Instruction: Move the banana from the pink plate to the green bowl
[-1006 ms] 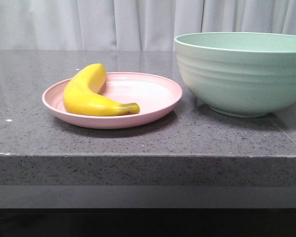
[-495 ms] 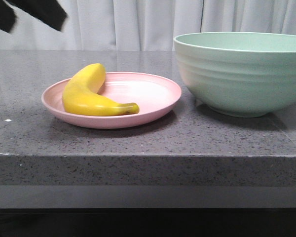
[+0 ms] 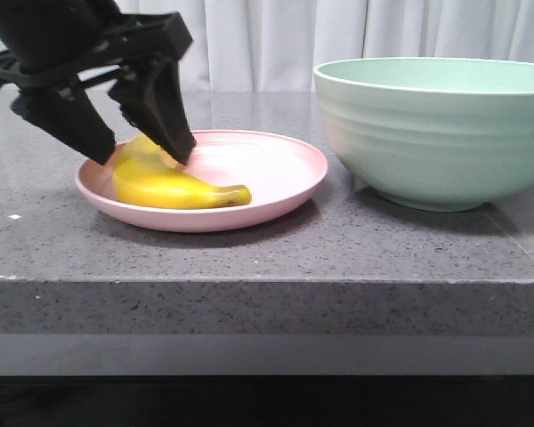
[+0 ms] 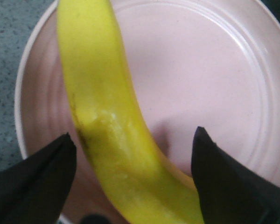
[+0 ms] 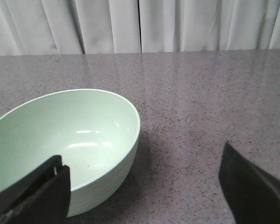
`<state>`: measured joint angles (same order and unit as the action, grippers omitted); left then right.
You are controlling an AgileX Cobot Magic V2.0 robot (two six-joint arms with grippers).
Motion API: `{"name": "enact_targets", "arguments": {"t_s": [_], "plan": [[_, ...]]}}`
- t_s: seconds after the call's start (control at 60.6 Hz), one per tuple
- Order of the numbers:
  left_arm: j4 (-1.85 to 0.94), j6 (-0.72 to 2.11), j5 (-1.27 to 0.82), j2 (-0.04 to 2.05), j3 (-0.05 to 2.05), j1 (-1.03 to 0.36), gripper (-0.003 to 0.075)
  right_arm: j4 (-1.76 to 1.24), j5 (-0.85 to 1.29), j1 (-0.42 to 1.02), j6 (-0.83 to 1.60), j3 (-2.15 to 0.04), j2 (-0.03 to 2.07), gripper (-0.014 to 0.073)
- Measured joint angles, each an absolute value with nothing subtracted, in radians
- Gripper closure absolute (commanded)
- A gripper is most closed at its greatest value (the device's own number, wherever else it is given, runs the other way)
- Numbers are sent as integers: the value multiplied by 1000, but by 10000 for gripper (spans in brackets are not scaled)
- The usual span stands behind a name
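The yellow banana [image 3: 165, 184] lies on the left part of the pink plate [image 3: 276, 173], stem tip to the right. My left gripper [image 3: 144, 151] is open and straddles the banana's far end, one finger on each side, not closed on it. In the left wrist view the banana [image 4: 107, 126] runs between the black fingertips [image 4: 56, 158] over the plate [image 4: 210, 79]. The green bowl [image 3: 440, 133] stands to the right of the plate. My right gripper [image 5: 142, 179] is open and empty, beside the bowl [image 5: 60, 135]; it is out of the front view.
The grey speckled counter [image 3: 267, 258] has its front edge near the camera. White curtains [image 3: 276, 40] hang behind. Bare counter lies beside the bowl in the right wrist view [image 5: 200, 107].
My left gripper came down from the upper left and now sits open around the banana's far end. The banana, plate and bowl have not moved.
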<state>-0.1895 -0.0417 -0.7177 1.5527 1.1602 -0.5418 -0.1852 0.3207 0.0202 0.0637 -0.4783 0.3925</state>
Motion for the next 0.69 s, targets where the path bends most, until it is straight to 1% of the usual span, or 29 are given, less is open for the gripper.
{"name": "enact_targets", "arguments": {"t_s": [0.214,0.297,0.33,0.462,0.693], "plan": [[-198,-42,-697,1602,1167,-546,221,-185,321,20,64,-478,393,-60],[-198,-42,-688,1610,1167,-546,250,-185,321,20,64,-478,393,-60],[-198,-43,-685,1610,1167,-546,269,-185,321,20,64,-478,393,-60],[-197,-43,-672,1610,1167,-548,393,-185,321,20,64,-478,393,-60],[-192,-43,-613,1612,1168,-548,559,-185,321,20,64,-478,393,-60]]}}
